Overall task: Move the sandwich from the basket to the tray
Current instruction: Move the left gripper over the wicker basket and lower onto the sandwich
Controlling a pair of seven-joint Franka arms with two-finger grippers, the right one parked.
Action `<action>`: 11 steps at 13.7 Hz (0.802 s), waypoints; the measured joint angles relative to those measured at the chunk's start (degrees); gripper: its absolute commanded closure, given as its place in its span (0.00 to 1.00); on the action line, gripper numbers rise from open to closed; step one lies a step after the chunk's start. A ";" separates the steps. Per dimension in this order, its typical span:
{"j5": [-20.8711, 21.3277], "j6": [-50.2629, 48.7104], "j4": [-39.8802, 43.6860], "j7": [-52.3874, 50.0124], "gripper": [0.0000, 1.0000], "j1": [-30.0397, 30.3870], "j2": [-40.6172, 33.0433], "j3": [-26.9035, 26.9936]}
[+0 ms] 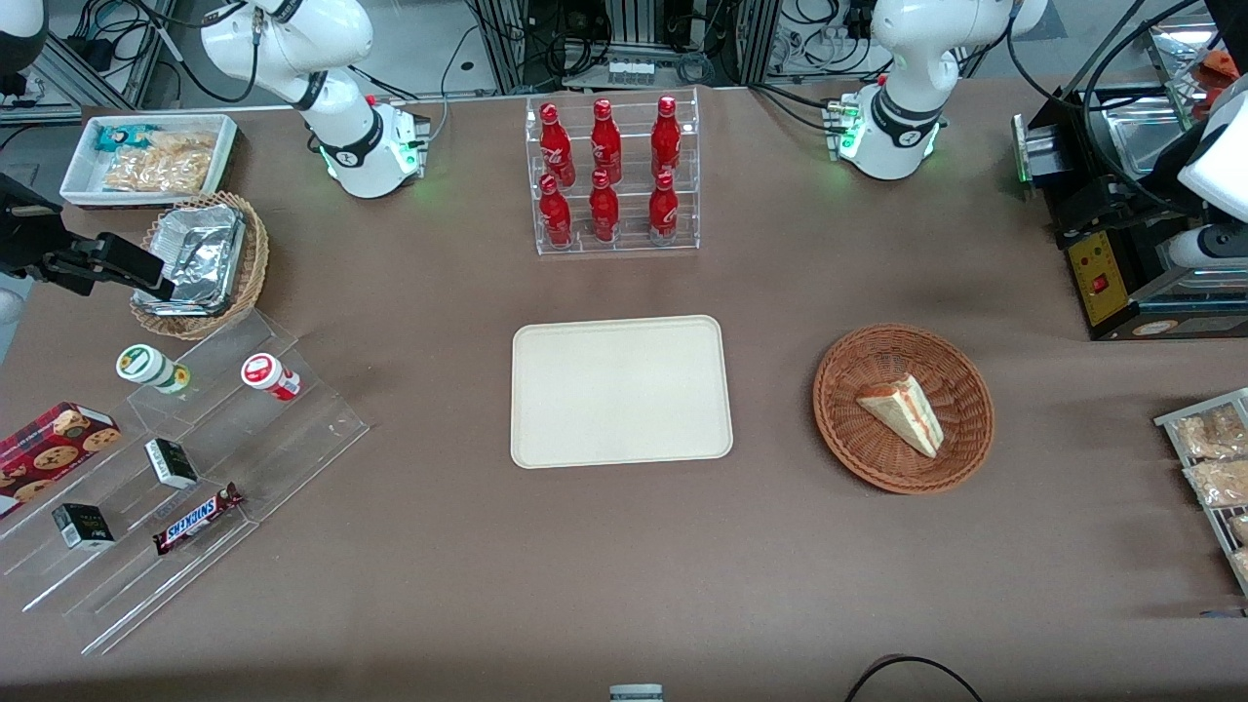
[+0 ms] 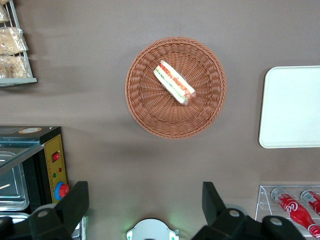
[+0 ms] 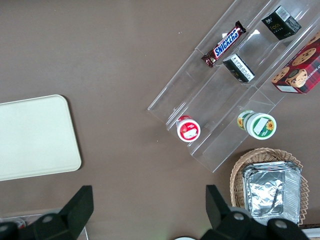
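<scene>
Lying in the round wicker basket [image 1: 903, 408], the sandwich [image 1: 902, 412] sits untouched, wedge on its side with red and green filling visible. Left gripper [image 2: 145, 202] hangs high above the table, well apart from the basket, fingers [image 2: 75, 202] spread wide with nothing between them. Cream tray [image 1: 621, 391] lies bare beside the basket, toward the parked arm's end. Clear rack of red cola bottles [image 1: 609, 172] stands farther from the front camera than the tray.
</scene>
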 measured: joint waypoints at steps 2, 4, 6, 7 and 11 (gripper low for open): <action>0.00 0.00 0.01 0.00 0.00 0.00 -0.06 0.00; 0.01 -0.02 -0.06 0.00 0.00 0.00 -0.05 0.00; 0.25 -0.05 -1.19 -0.07 0.00 0.00 0.28 0.02; 0.53 0.11 -2.42 -0.33 0.00 0.00 0.80 0.02; 0.76 8.73 -8.81 -3.01 0.00 -0.01 5.48 -0.37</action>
